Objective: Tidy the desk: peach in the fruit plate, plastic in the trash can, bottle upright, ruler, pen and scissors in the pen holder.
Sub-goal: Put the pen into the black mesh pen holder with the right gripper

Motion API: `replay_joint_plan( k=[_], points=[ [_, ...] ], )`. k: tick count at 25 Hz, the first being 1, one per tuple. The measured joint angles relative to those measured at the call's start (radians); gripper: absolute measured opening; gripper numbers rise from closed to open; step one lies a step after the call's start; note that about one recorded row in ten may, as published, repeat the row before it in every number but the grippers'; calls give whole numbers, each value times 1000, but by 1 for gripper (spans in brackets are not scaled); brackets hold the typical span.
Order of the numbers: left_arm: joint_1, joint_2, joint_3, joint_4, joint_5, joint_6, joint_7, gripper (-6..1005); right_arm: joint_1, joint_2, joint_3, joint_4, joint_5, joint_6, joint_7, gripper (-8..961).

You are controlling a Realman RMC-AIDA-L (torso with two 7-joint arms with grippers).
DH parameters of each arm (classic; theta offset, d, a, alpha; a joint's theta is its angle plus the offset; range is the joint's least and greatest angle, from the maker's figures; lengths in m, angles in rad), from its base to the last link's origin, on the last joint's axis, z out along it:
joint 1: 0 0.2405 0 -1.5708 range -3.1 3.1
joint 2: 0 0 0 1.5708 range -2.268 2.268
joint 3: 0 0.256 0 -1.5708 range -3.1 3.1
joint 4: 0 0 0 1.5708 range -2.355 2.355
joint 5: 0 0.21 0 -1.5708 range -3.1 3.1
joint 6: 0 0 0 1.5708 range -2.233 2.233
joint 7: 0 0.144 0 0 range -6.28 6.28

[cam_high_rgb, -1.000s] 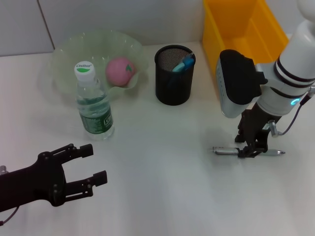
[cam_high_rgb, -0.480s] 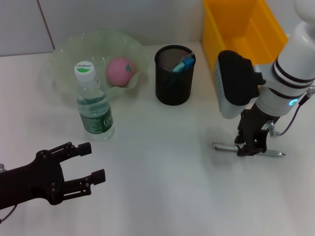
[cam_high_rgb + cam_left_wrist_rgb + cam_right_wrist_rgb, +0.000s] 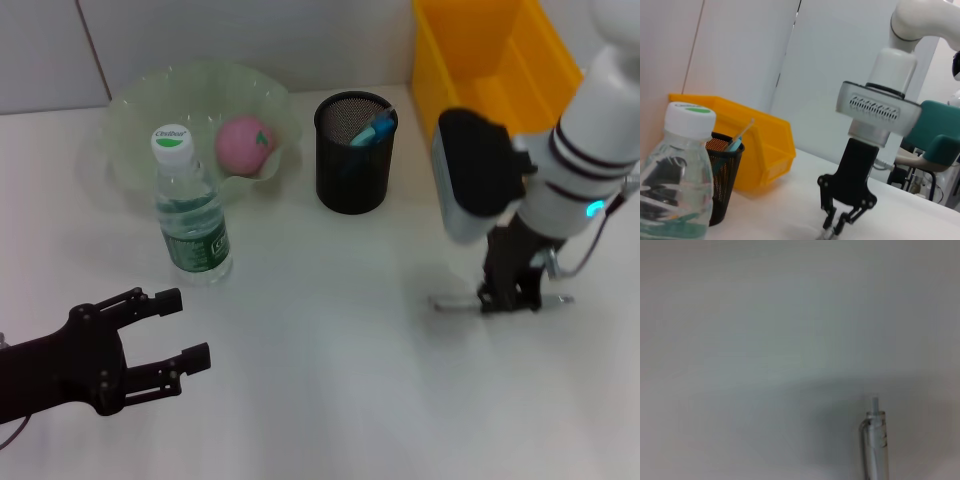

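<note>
Pen [image 3: 455,301] lying flat on the desk [image 3: 330,360], right of centre, well apart from the holder [image 3: 353,152] and in front of the yellow bin [image 3: 500,50]. Right gripper [image 3: 507,298] down on it, pinching the barrel near its middle, both ends sticking out to either side. Seen from the left wrist, fingers drawn together at the tips just above the desk. Seen from the right wrist, only the pen's clear end against white desk.

Judged light, stiff and slim: smooth barrel, likely slippery and prone to roll or swivel between narrow pads. Best taken near the middle, as here, so neither end droops; a firm but modest squeeze should do, nothing fragile about it. For dropping into the holder, needs tipping toward upright, so a hold slightly off-centre might help the lower end lead in. Mesh cup narrow and already holding a blue item [image 3: 372,130], so some risk of catching the rim or knocking it.

Left gripper [image 3: 160,335] low at the near left, spread wide, holding nothing, idle.

Elsewhere: peach [image 3: 245,143] in the plate [image 3: 140,110], bottle [image 3: 190,205] upright just in front of the plate.
</note>
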Motion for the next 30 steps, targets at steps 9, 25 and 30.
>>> replay_joint_plan(
  k=[9, 25, 30],
  points=[
    [6, -2, -1, 6, -2, 3, 0, 840, -113, -11, 291, -456, 369, -203, -19, 130],
    [-4, -10, 6, 6, 6, 2, 2, 840, -183, -2, 314, -169, 946, 410, -175, 129],
    [-6, -10, 6, 6, 6, 2, 2, 840, -182, 2, 182, -80, 1022, 606, -207, 130]
  ],
)
